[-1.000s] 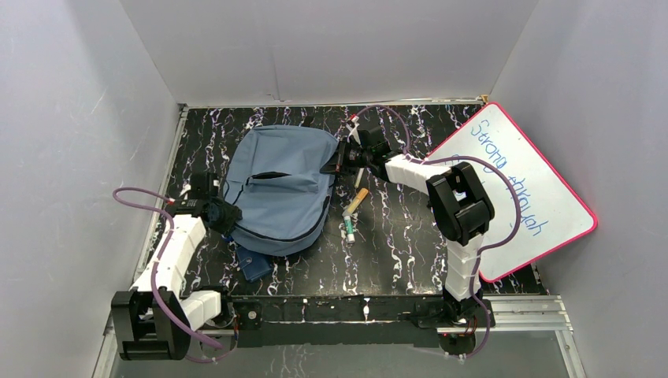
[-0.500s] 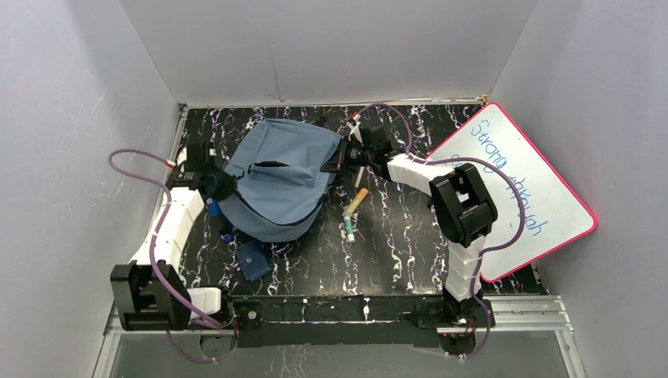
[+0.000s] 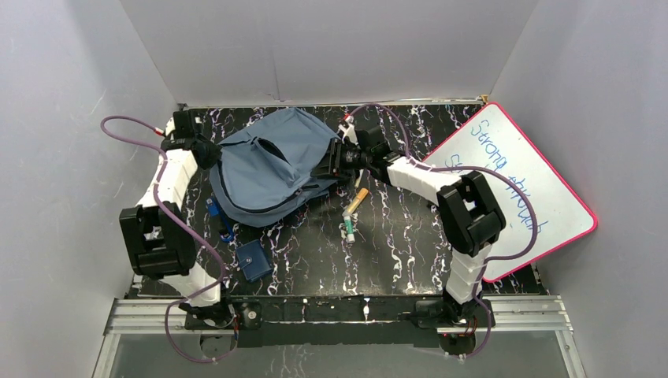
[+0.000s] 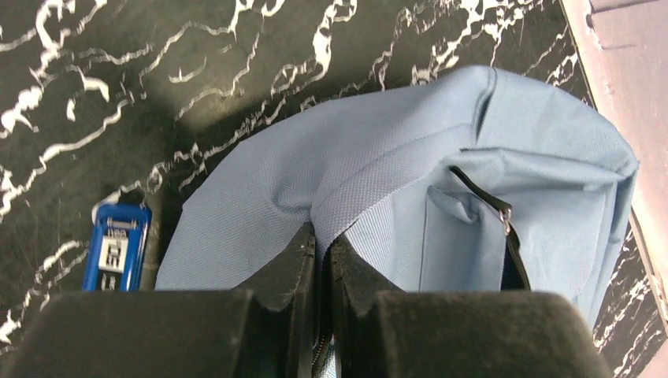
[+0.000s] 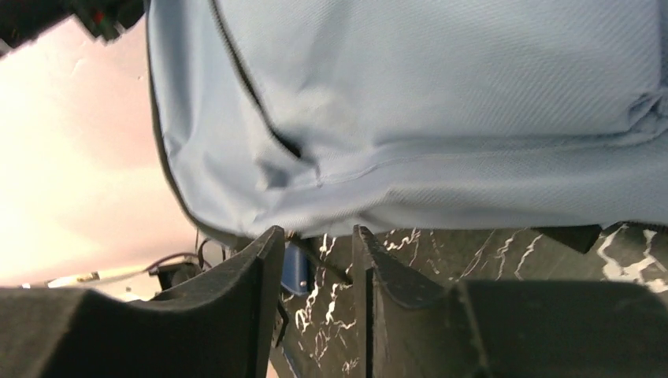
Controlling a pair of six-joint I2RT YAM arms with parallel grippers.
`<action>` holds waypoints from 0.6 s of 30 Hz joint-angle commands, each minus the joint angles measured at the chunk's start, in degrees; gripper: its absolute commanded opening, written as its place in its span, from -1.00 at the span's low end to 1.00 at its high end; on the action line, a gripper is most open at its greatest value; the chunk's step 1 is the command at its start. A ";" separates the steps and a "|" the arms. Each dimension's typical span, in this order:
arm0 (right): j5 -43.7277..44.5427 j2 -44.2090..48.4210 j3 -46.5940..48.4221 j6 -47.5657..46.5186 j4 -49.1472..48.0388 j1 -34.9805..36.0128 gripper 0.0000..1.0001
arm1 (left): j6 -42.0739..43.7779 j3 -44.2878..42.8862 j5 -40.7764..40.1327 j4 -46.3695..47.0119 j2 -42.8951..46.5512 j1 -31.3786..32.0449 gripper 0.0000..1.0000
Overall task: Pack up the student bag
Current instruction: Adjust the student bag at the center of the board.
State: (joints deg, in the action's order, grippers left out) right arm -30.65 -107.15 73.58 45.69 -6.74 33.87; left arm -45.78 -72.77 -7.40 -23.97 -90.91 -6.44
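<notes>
Student bag (image 3: 264,169) dragged toward the back, left claw (image 4: 323,240) pinching it; right claw (image 5: 317,232) parted.

The student bag (image 3: 268,169) is slate blue with black zippers. The counter (image 3: 394,252) is black with thin white veins, like marble. At the right of the frame, the whiteboard (image 3: 551,197) is white with a pink rim and blue handwriting. The small pouch (image 3: 254,261) at the lower left is dark blue. The left arm (image 3: 175,175) and the right arm (image 3: 413,175) are white with black joints.
</notes>
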 commanded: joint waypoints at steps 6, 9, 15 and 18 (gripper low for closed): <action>9.38 8.59 3.29 -16.01 10.82 -2.85 0.23 | 10.25 -6.81 7.13 13.66 -6.20 -5.58 -1.00; 13.54 6.73 7.95 -20.85 14.60 -5.28 0.41 | 11.67 -8.52 14.90 15.32 -8.90 -6.28 -1.00; 7.58 -3.13 20.27 -25.51 17.36 -9.81 0.64 | 14.22 -9.48 23.81 18.54 -11.74 -6.40 -1.00; 2.88 -9.03 27.18 -25.86 18.48 -10.17 0.69 | 15.19 -9.59 26.67 20.14 -12.66 -6.39 -1.00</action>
State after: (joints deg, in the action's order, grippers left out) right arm -22.09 -110.39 92.95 23.38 9.39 24.03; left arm -32.82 -79.35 11.70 -10.00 -104.12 -12.91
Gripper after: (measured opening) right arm 0.834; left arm 0.064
